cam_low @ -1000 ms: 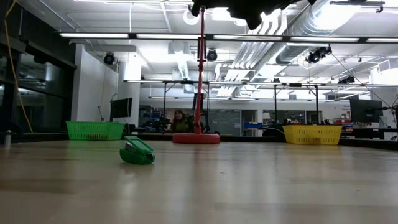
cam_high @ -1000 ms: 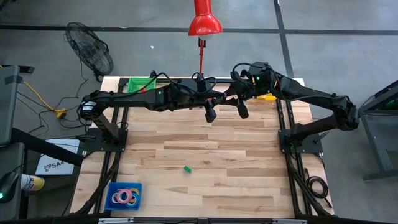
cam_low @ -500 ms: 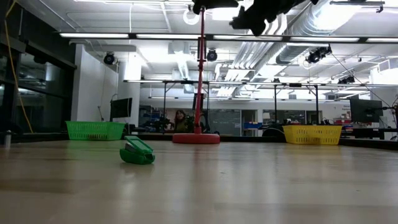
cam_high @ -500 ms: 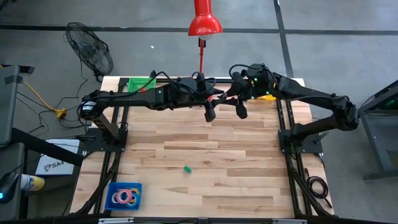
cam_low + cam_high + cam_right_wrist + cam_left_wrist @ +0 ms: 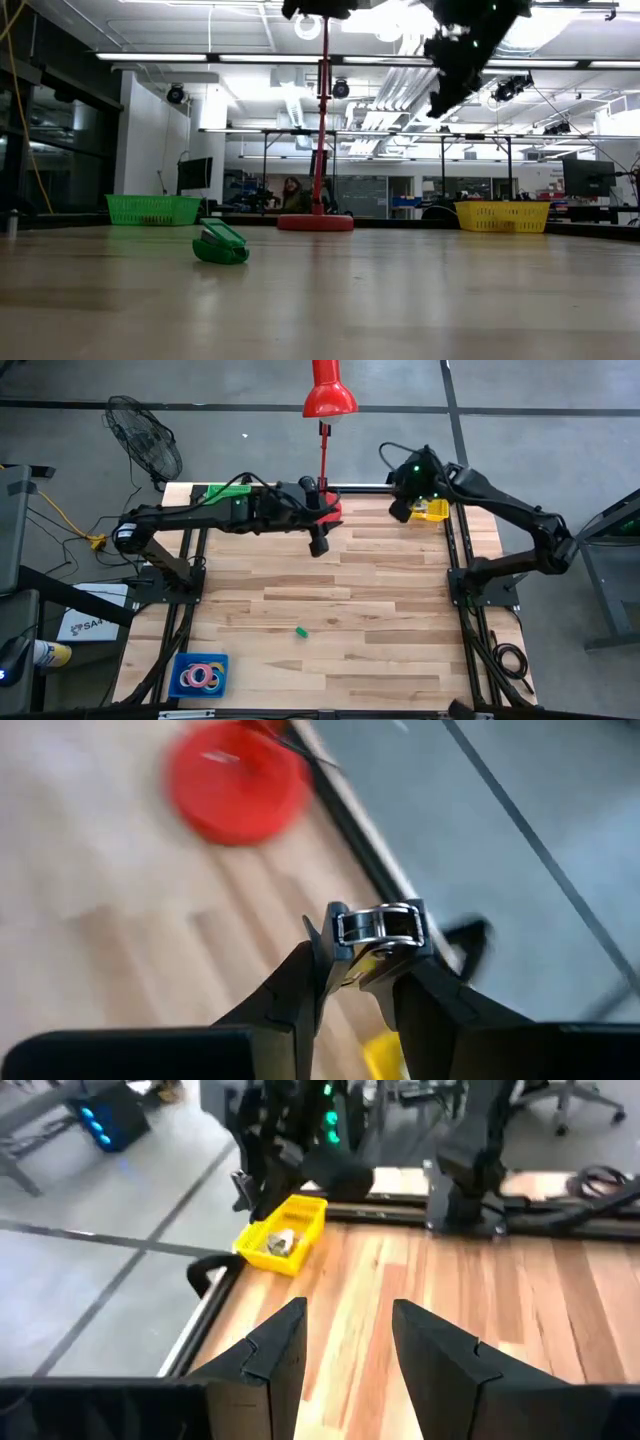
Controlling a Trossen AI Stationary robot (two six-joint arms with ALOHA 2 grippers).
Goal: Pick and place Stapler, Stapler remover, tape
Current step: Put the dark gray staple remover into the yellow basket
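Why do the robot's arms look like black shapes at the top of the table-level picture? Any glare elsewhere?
Low view: bright ceiling lights sit behind the right arm, so it shows only as a backlit silhouette. High view: the table is evenly lit, with no strong glare. Right wrist view: the small metal item gripped by the right gripper catches bright glints.

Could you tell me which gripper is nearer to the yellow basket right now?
Right. The right gripper, shut on a small metal item, hangs just beside the yellow basket. The left gripper, open and empty, is near the table's middle by the lamp base.
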